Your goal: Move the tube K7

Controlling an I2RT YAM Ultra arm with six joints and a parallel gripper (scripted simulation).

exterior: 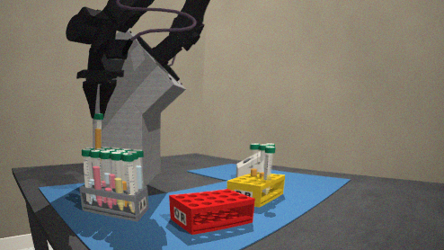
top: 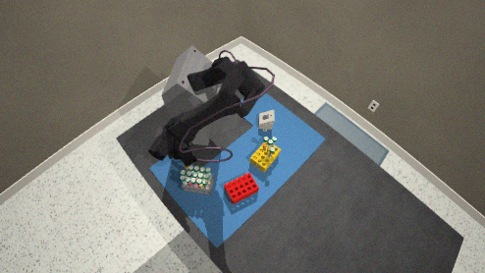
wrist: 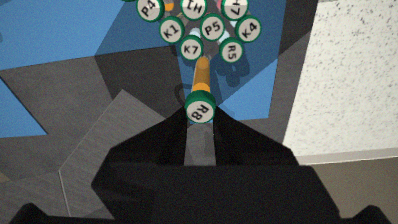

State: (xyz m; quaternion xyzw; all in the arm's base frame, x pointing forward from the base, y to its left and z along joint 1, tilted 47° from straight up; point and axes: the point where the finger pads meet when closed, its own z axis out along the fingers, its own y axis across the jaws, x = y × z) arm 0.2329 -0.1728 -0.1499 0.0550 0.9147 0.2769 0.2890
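Note:
My gripper is shut on the green cap of tube R8, which has orange contents. It holds R8 upright, raised well above the other caps, at the base side of the grey rack RA. Tube K7 stands in RA, just beyond R8 in the wrist view, beside R5 and K1. R8's lower end is hidden behind other tubes in the exterior view. The yellow rack RB holds several green-capped tubes. The red rack QR shows no tubes.
Other capped tubes, among them P5 and K4, crowd RA. QR lies between RA and RB on the blue mat. A pale box stands behind RB. The arm's cable loops above the mat.

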